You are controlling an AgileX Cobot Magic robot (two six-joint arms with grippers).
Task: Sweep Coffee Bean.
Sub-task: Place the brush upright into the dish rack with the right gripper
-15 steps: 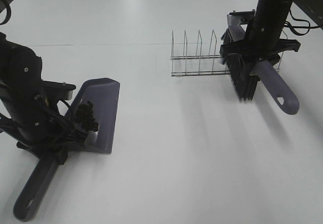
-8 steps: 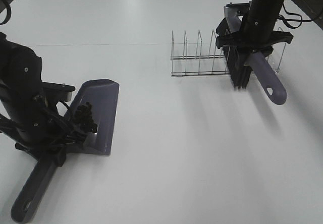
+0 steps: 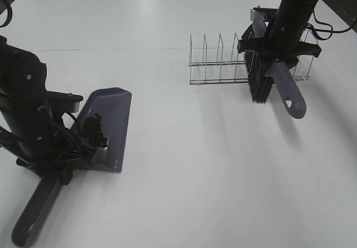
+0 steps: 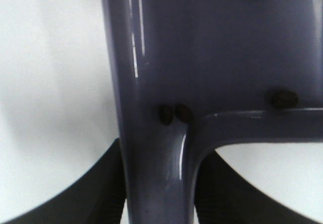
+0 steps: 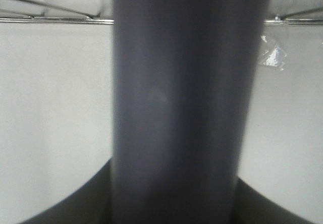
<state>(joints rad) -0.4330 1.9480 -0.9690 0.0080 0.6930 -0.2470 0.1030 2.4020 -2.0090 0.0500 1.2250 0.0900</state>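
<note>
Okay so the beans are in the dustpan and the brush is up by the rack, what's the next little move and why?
Probably lower the brush toward the wire rack and set it down. The coffee beans lie clustered inside the purple dustpan, which the left gripper holds by its handle, and no stray beans show on the table. The right gripper is shut on the brush handle beside the rack.

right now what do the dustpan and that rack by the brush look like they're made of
The dustpan looks like moulded plastic, purple-grey and glossy: the left wrist view shows bright streaks of reflection along its rounded handle. The rack looks like thin bare metal wire, silvery and see-through, though a coating cannot be ruled out.
</note>
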